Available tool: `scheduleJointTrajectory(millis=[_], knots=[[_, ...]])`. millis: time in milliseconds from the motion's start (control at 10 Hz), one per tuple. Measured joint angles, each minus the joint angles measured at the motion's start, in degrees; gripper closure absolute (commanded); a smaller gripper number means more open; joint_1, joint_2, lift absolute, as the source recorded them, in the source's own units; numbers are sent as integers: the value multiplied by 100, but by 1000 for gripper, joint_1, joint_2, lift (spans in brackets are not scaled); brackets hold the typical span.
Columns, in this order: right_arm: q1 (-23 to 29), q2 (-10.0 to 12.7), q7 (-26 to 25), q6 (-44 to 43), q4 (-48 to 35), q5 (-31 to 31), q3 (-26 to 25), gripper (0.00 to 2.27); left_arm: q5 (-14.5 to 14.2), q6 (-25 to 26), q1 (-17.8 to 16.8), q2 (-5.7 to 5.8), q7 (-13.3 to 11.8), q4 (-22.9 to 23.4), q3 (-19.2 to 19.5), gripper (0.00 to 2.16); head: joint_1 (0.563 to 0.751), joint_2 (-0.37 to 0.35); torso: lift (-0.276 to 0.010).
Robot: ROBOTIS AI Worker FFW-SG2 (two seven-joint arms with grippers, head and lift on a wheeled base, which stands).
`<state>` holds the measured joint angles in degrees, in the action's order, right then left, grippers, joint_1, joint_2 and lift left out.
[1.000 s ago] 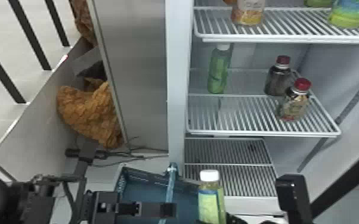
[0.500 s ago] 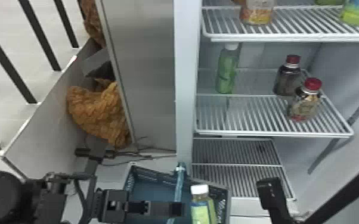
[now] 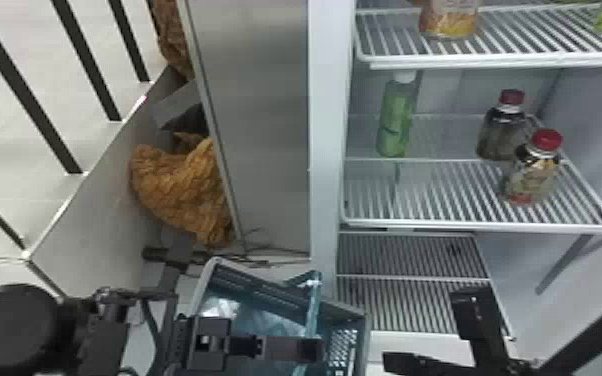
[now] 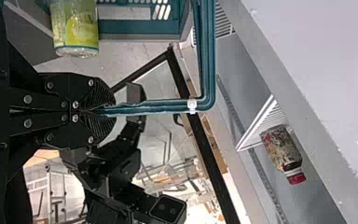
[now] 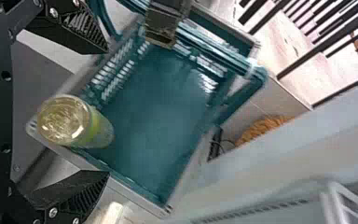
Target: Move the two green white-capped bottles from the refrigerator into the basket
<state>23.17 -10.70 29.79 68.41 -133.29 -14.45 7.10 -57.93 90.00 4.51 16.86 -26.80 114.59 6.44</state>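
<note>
Two spread fingers form the right gripper point(image 3: 427, 327), just right of the basket point(image 3: 360, 345), while the left gripper point(image 3: 315, 350), its arm in from the left, is pinching the basket's handle point(image 4: 206, 56). Between the right fingers' sides, overlapping the basket's rim in the wrist view, is a yellow-green bottle point(image 5: 70, 121), clear base toward the camera; whether it touches the basket I cannot tell. A slim green bottle point(image 3: 396, 117), white-capped and upright, stands on the shelf point(image 3: 480, 227) higher and right of the basket.

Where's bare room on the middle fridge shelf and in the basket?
Middle shelf: bare wire between the green bottle and the two red-capped bottles, which crowd the right side. Basket: bare floor beside the yellow-green bottle; handle crosses above.
</note>
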Motion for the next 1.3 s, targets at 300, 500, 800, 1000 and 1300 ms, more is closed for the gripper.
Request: scheduleJointTrajectory(millis=[300,500,800,1000,1300], knots=[[228,64,-54,-297,-442,508,-261,116,-6,0,-2,0,0,3,5,1181,695,-14,-263],[386,123,-190,-709,-776,804,-446,108,-18,0,7,-2,0,3,18,1181,695,-60,-263],[499,247,-497,-2069,-878,974,-682,76,-46,0,36,-7,0,8,38,1181,695,-95,-263],[363,318,-645,-3072,-582,1048,-755,75,-50,0,50,-13,0,8,34,1181,695,-115,-263],[63,349,-832,-4056,-46,1037,-730,75,-46,0,32,-17,0,8,18,1181,695,-121,-263]])
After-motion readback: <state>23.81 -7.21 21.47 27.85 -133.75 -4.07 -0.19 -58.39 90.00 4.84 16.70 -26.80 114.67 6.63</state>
